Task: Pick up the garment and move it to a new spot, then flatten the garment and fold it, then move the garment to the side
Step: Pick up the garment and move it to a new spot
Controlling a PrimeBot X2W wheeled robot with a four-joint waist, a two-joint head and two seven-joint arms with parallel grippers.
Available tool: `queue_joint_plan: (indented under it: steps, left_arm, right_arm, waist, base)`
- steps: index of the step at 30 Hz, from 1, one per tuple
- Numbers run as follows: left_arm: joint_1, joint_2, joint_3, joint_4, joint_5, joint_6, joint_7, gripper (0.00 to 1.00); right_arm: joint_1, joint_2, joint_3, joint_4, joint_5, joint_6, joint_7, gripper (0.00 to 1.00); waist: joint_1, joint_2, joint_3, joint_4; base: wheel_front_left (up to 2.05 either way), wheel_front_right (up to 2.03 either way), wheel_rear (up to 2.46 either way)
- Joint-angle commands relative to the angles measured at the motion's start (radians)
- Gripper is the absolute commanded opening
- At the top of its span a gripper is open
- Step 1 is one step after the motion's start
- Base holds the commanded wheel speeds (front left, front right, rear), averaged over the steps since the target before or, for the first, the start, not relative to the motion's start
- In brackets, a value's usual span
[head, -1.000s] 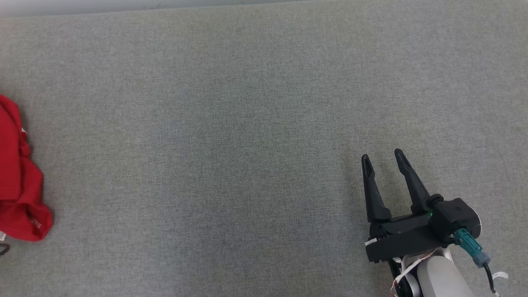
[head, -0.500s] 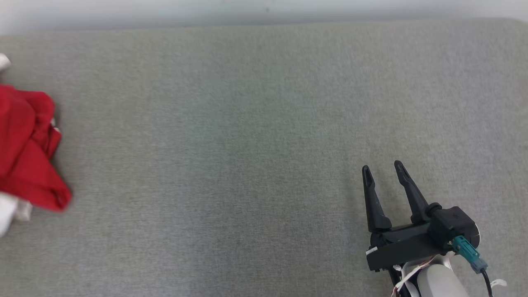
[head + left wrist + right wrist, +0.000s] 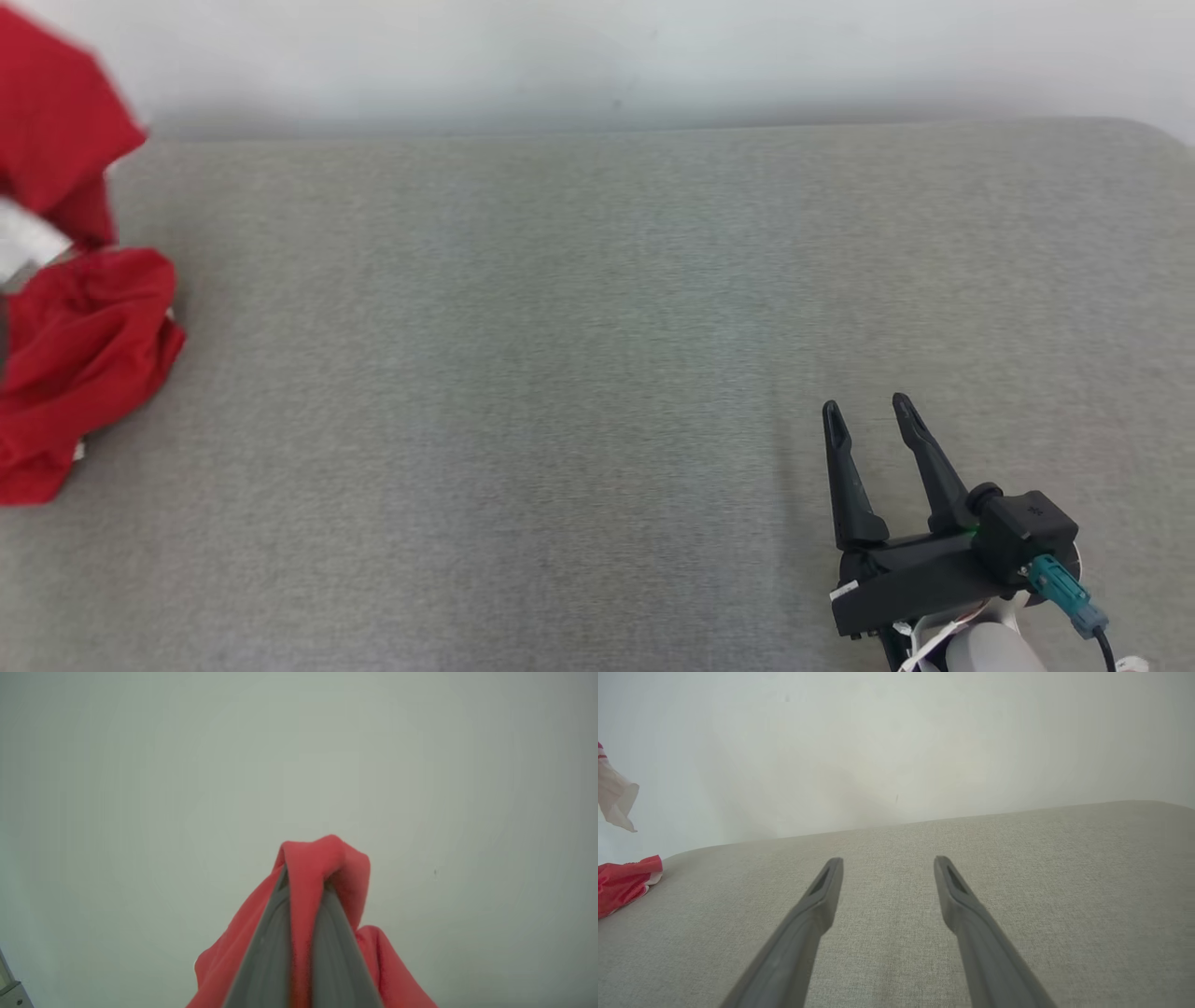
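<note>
The left gripper [image 3: 306,877] has its two fingers pressed tight on a fold of the red garment [image 3: 327,858]. The cloth is bunched over the fingertips and drapes down either side of them, with a pale wall [image 3: 140,765] behind. In the head view the garment [image 3: 84,355] sits at the far left edge. Its top is raised in front of the wall and its lower folds are heaped on the grey fabric surface [image 3: 560,373]. That upper part is blurred, and the white patch amid the red could be lining or something else; I can't tell. The right gripper [image 3: 866,408] is low on the right, well apart from the garment. Its fingers are spread wide over bare grey cloth with nothing between them.
</note>
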Motion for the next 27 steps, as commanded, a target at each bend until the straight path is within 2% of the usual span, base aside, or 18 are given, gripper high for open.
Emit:
queue_joint_plan:
  steps: [1,6,10,15,21,27]
  left_arm:
    - [-0.006,-0.013,-0.012,-0.056,-0.009,0.000,0.022,0.00]
    - [0.012,-0.064,-0.042,-0.253,-0.039,0.015,0.108,0.00]
    - [0.045,-0.152,-0.082,-0.372,-0.064,0.046,0.163,0.00]
    - [0.107,-0.244,-0.144,-0.440,-0.083,0.067,0.192,0.00]
    - [0.217,-0.319,-0.205,-0.427,-0.095,0.072,0.170,0.00]
    - [0.363,-0.377,-0.284,-0.295,-0.092,0.053,0.112,0.00]
  right_arm:
    - [0.015,-0.002,0.000,-0.002,0.015,-0.002,-0.002,1.00]
    - [0.020,-0.002,0.001,-0.002,0.032,-0.002,-0.002,1.00]
    - [0.022,-0.002,-0.019,0.000,0.037,-0.002,-0.002,1.00]
    - [0.020,-0.002,-0.028,-0.001,0.034,-0.002,-0.002,1.00]
    - [0.028,-0.002,-0.035,-0.006,0.031,-0.002,-0.002,1.00]
    - [0.036,-0.001,-0.041,-0.003,0.020,-0.002,-0.002,1.00]
  waist:
    - [0.0002,0.0001,-0.009,-0.042]
    - [0.0002,0.0001,-0.008,-0.117]
    - [0.0002,0.0001,-0.008,-0.170]
    - [0.0002,0.0001,-0.010,-0.237]
    - [0.0002,0.0001,-0.004,-0.278]
    - [0.0002,0.0001,-0.007,-0.265]
  base:
    - [0.00,0.00,0.00]
    - [0.00,0.00,0.00]
    - [0.00,0.00,0.00]
    - [0.00,0.00,0.00]
    - [0.00,0.00,0.00]
    - [0.00,0.00,0.00]
